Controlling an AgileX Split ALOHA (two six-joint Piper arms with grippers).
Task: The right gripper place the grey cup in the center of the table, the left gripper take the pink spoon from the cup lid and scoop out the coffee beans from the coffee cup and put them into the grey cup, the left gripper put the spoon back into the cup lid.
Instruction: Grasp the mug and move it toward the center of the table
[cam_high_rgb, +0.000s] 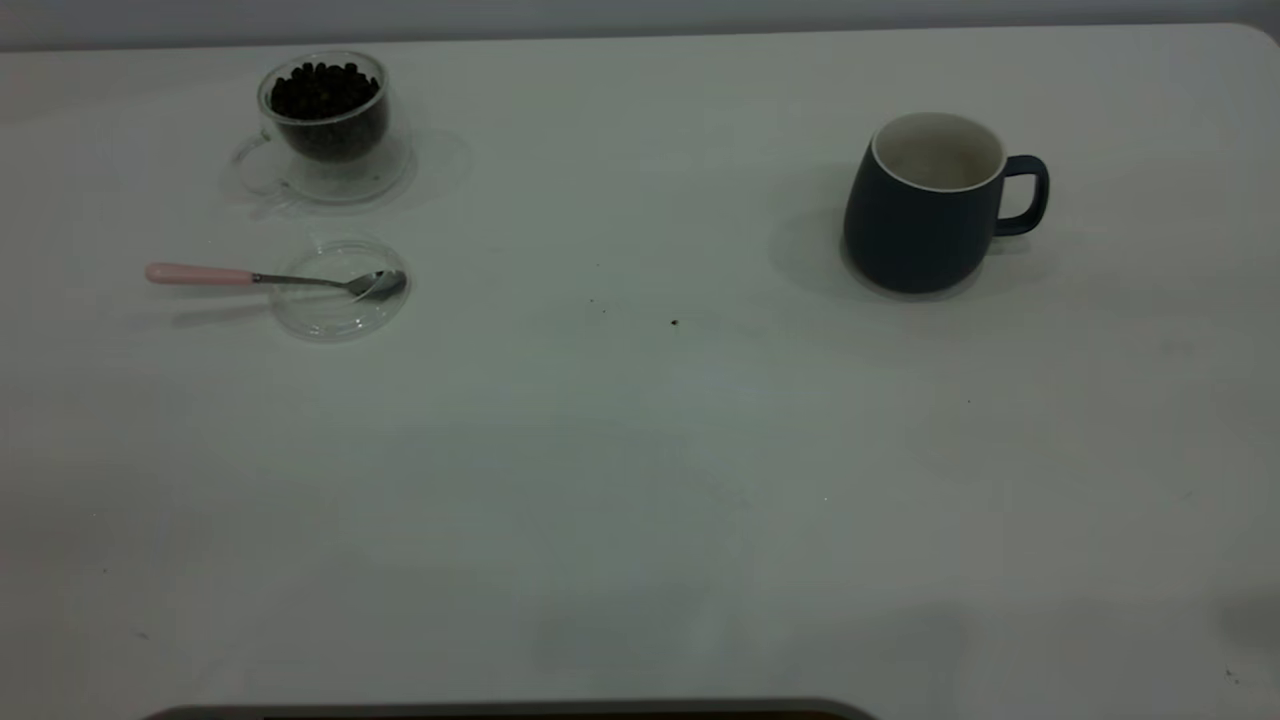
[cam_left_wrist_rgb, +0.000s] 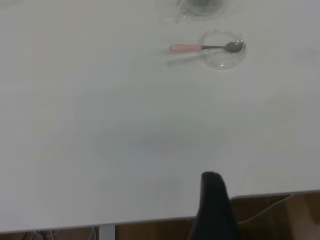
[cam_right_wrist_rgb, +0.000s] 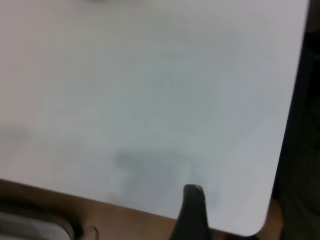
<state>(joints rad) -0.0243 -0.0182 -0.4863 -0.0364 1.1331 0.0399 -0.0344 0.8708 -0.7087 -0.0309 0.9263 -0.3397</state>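
Only the right hand is in motion so far, and everything sits where the job starts. Your grey cup (cam_high_rgb: 925, 205) stands upright on the right side of the desk (cam_high_rgb: 640, 480), toward the far edge, handle pointing right, well off centre. Over on the far left is the coffee cup (cam_high_rgb: 330, 125), heaped with coffee beans (cam_high_rgb: 322, 92), and just nearer than it the cup lid (cam_high_rgb: 340, 290) carries the pink spoon (cam_high_rgb: 270, 278), bowl on the glass, pink handle sticking out left over the rim.

Neither hand shows in the exterior view. In its own wrist view your left hand (cam_left_wrist_rgb: 214, 207) is only a dark tip at the near desk edge, well apart from the spoon, and I cannot tell how far open it is. Same story for the right hand (cam_right_wrist_rgb: 192, 212), a dark sliver by the near right corner, gripping nothing visible, its opening unreadable.

Watch the mug first: it is rounded and probably heavy, so a shallow pinch on the rim could let it twist or slip as you carry it. Then the spoon: it balances on a thin rim, so pressing the handle could flip the bowl up or skid that light lid. The bean cup is brimful; a deep scoop could spill beans across the desk.
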